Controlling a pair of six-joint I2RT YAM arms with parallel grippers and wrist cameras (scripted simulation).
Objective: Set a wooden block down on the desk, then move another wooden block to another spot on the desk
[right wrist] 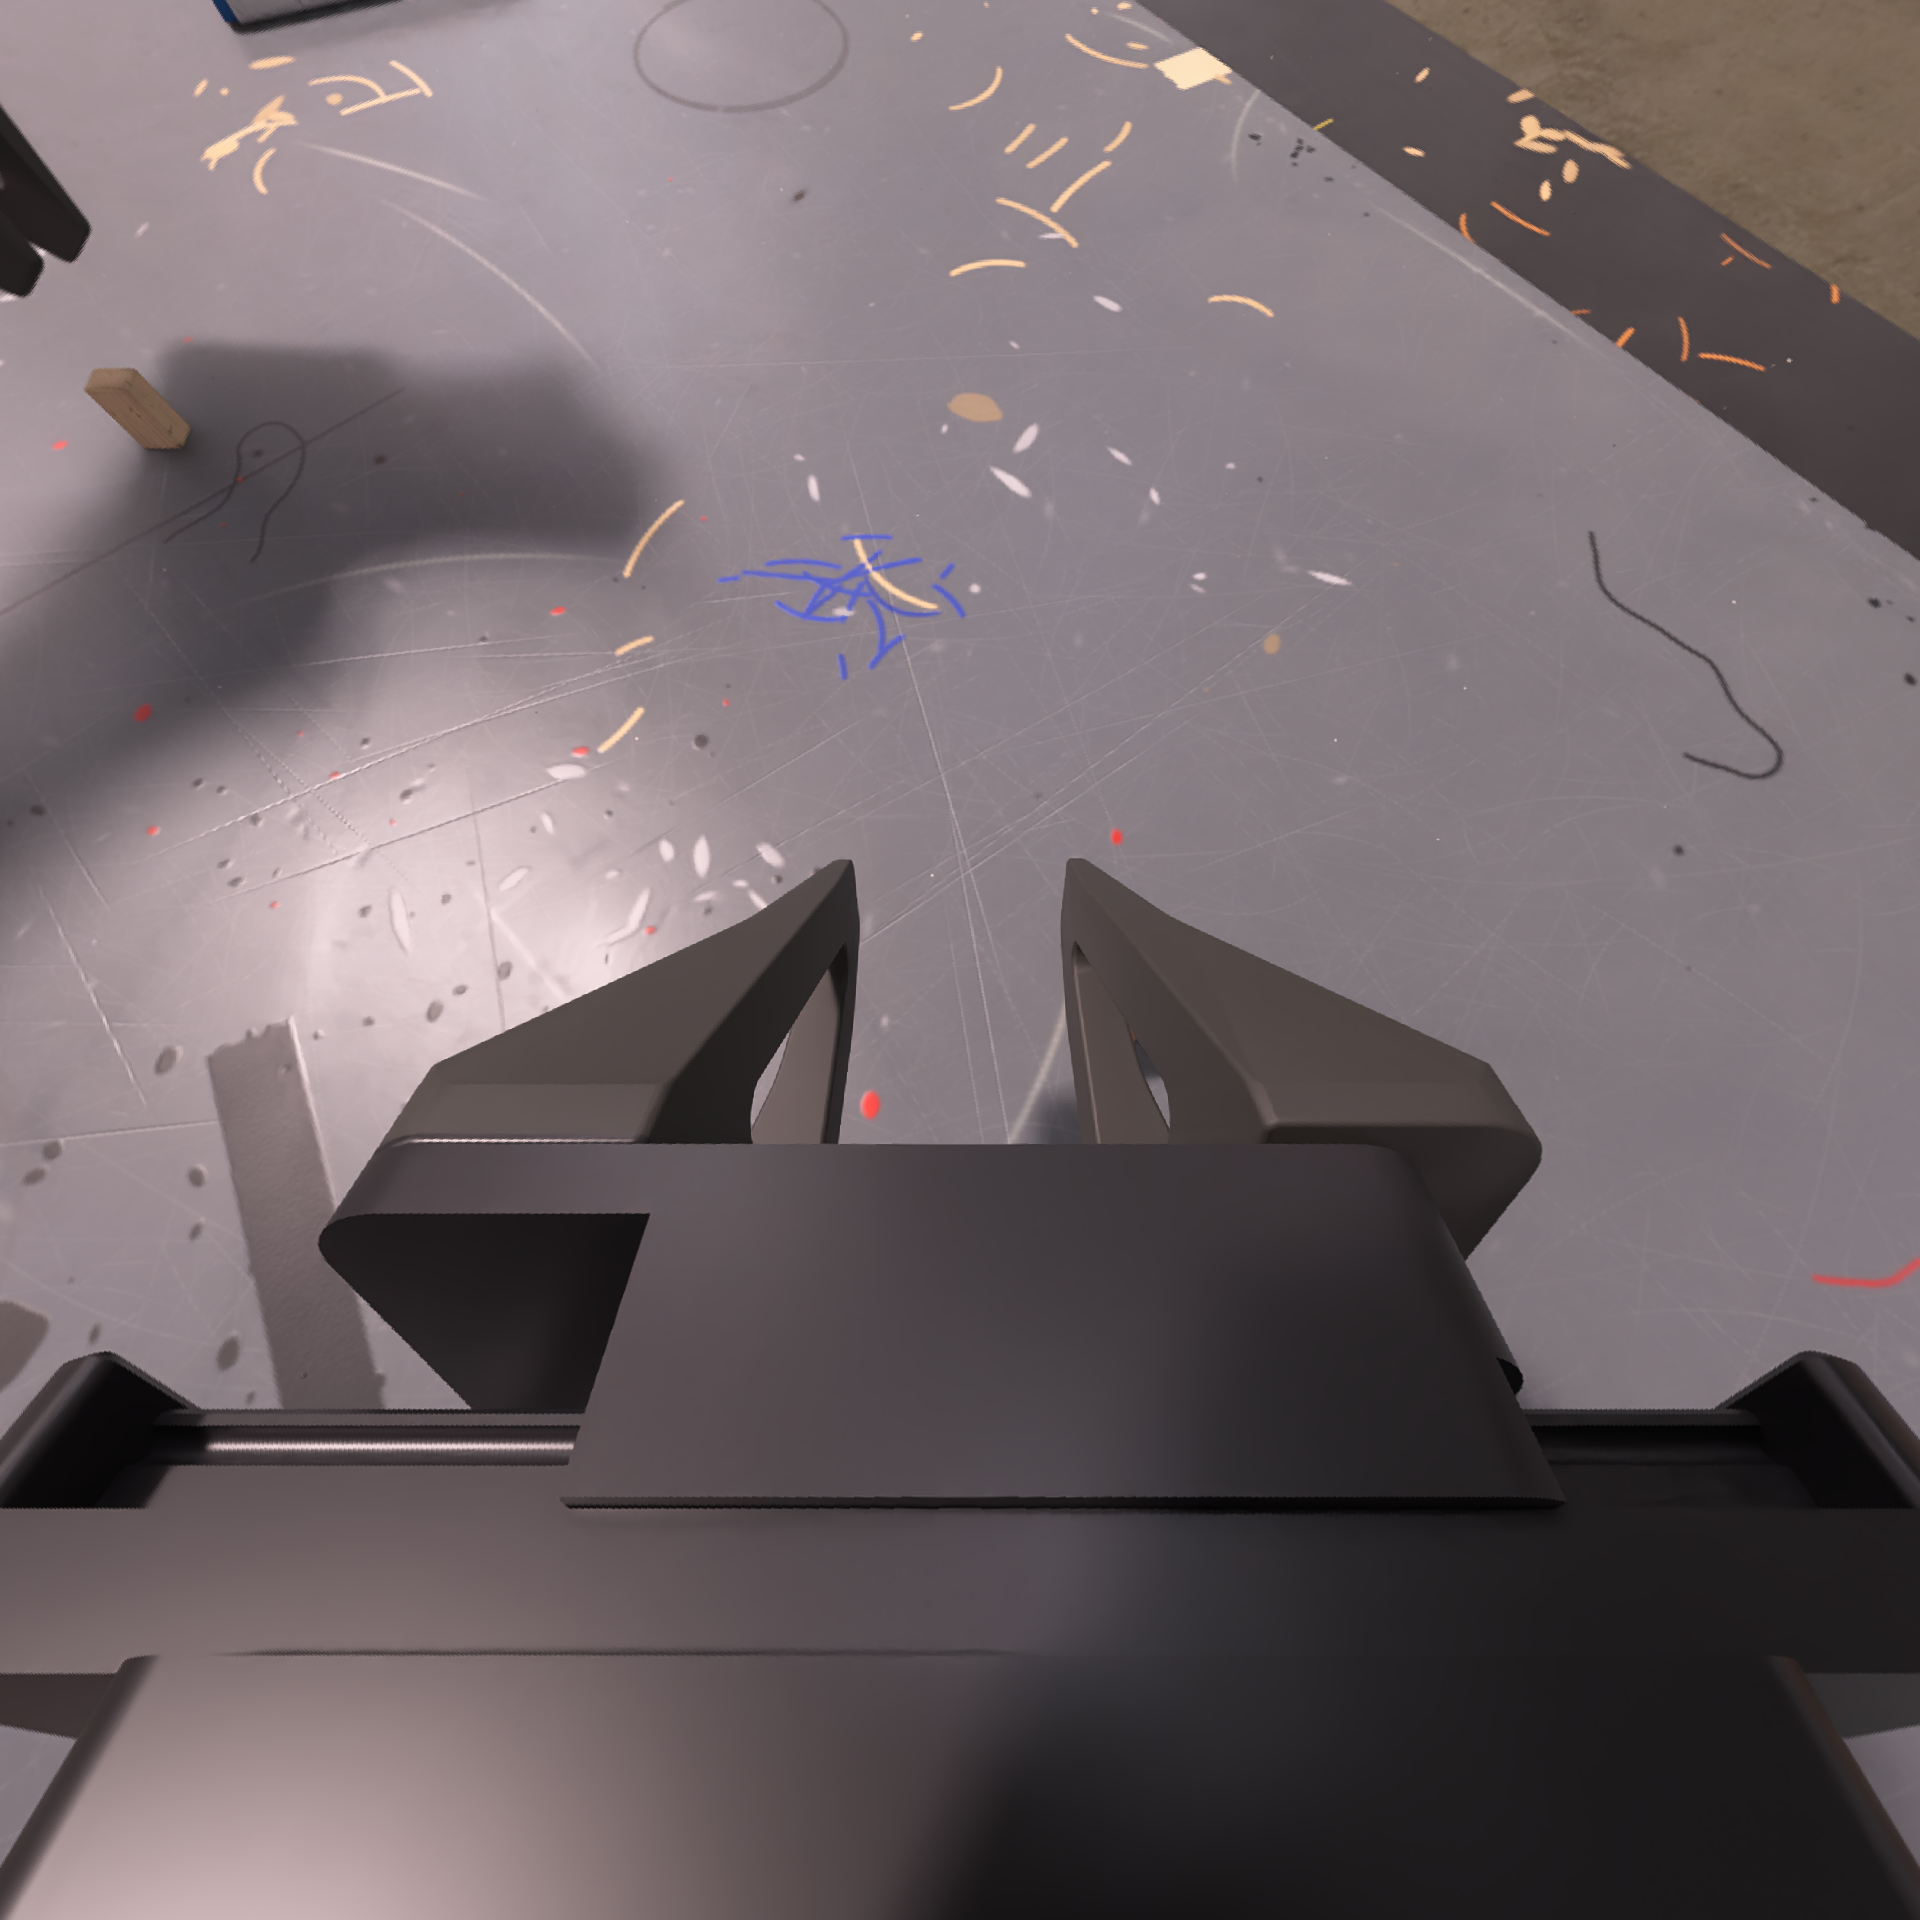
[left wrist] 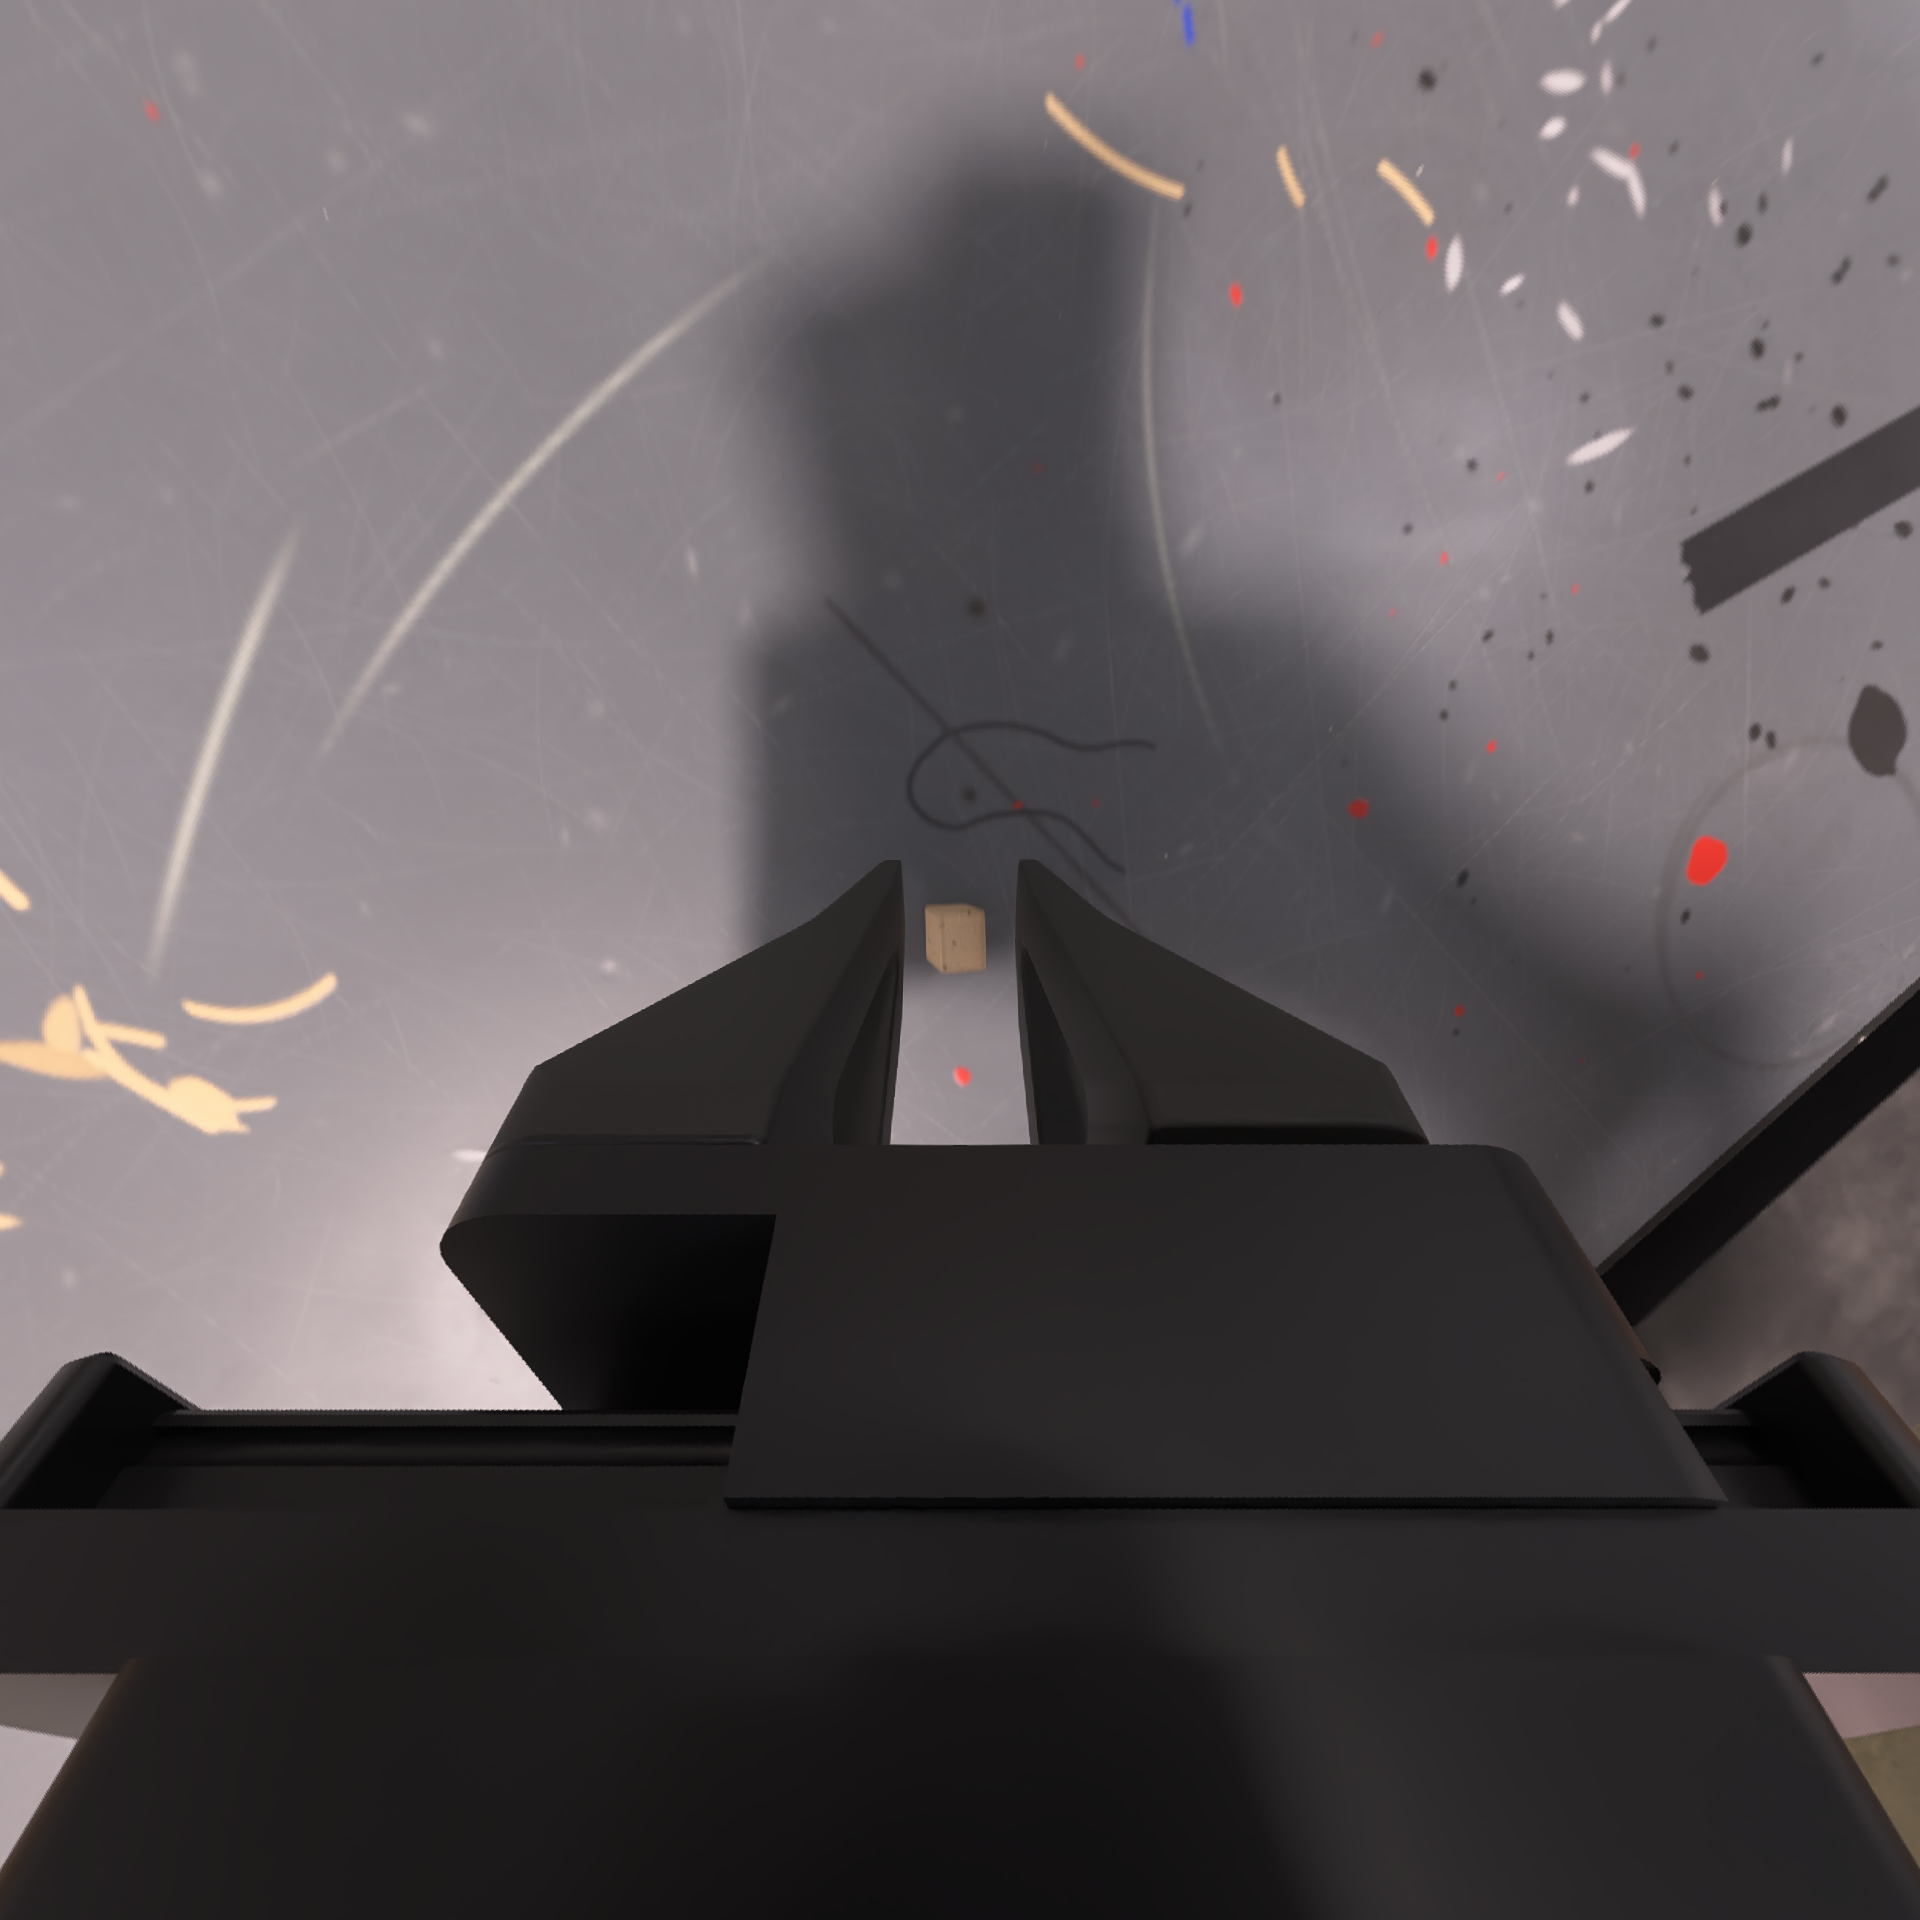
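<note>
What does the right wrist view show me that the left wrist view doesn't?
Only the right wrist view shows the right gripper, open with nothing between its fingers, a blue scribble ahead of it, the desk's dark far edge, and the left gripper at the left border.

Only the left wrist view shows the left gripper from its own camera, open, with the wooden block framed between its fingertips, lying on the desk below.

Both show that block and the scratched grey desk.

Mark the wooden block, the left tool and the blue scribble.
wooden block (left wrist: 954, 937), left wrist view, front face.
left tool (left wrist: 958, 883), left wrist view, gap between its tips.
blue scribble (right wrist: 847, 597), right wrist view, its centre.
</note>
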